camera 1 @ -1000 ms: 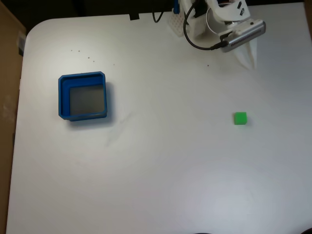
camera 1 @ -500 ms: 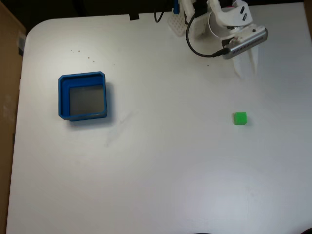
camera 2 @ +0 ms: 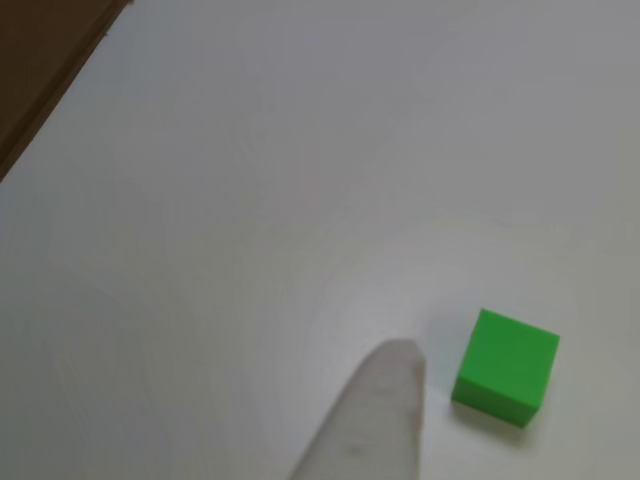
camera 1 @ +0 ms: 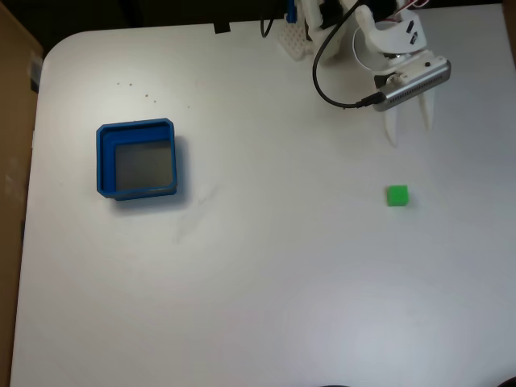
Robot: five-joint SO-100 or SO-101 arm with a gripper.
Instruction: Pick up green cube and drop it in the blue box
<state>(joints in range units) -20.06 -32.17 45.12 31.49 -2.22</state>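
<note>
The green cube [camera 1: 397,196] rests on the white table at the right of the fixed view, well apart from the blue box [camera 1: 101,161], which stands open-topped at the left with a grey floor. My gripper [camera 1: 409,135] hangs at the upper right, just above the cube in the picture, and its two white fingers stand open with nothing between them. The other view looks down at the cube [camera 2: 506,367] on the table, with one white fingertip [camera 2: 385,400] just left of it and not touching.
The arm's white base [camera 1: 297,36] and a black cable [camera 1: 321,68] sit at the table's top edge. A brown board [camera 1: 11,161] borders the table on the left, and it also shows as a brown strip [camera 2: 40,60] in the other view.
The gripper has moved down the picture and slightly right, closer to the green cube. Its fingers have spread apart. Cube and box have not moved.
</note>
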